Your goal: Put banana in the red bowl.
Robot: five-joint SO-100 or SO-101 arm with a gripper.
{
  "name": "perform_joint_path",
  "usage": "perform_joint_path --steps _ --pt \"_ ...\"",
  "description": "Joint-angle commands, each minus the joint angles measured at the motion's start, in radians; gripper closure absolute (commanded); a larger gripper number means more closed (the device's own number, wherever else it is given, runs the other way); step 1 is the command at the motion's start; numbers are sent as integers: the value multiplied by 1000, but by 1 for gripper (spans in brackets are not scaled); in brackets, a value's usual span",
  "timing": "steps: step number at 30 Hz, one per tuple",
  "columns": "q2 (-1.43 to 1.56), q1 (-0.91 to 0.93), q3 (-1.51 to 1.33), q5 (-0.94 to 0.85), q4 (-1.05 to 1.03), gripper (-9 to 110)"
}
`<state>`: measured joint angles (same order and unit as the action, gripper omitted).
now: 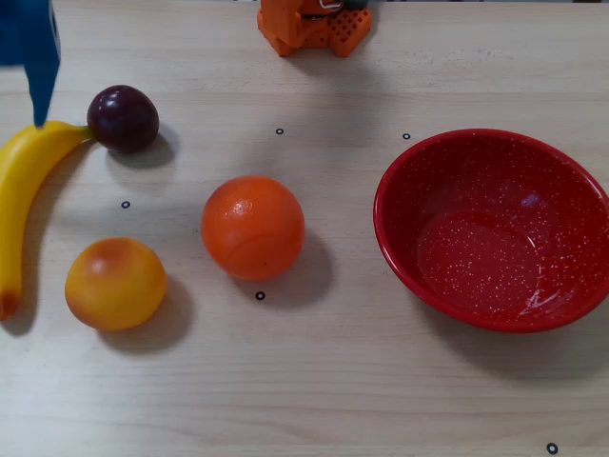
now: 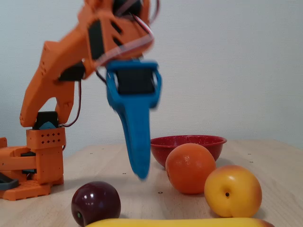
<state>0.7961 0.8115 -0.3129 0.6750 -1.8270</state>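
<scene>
My claw [image 2: 140, 172] hangs above the bench [image 1: 333, 381], tips pointing down, over the left edge as the overhead view shows it. In the fixed view the two blue fingers read as one tapered blade with no gap visible between them. I cannot tell from either view whether a narrow opening remains. Nothing is held.

Near to far in the fixed view:

1. The banana [image 1: 21, 190] lies flat on the bench at the nearest edge, just below and in front of the claw tips. It is not touched.
2. The dark plum [image 2: 95, 203] sits directly behind the banana, touching or almost touching its stem end.
3. The yellow-orange fruit [image 2: 232, 190] and the orange ball [image 2: 190, 168] follow, towards the bench centre.
4. The red bowl [image 1: 395, 224] stands farthest, at the opposite edge, empty.

Governing relation: in the overhead view the banana's long axis runs along the left edge, stem end towards the far-left corner and reddish end towards the near-left corner. The claw tips stand over the stem end, beside the plum. My judgement is that the coming move calls for a descent towards the thicker middle, with the jaws set across the long axis.

Limits of view:

- The overhead view cuts off the claw at the top-left corner, showing only a blue edge.
- The fixed view crops the banana's lower side and blurs the claw.
- Height of the tips above the banana cannot be judged reliably.
</scene>
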Motion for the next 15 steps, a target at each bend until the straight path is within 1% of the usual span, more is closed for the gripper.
perform_joint_path --steps 1,6,15 --pt "31 -20 118 40 -44 76" --pt "-52 -12 152 61 -15 74" --pt "-106 11 146 49 112 74"
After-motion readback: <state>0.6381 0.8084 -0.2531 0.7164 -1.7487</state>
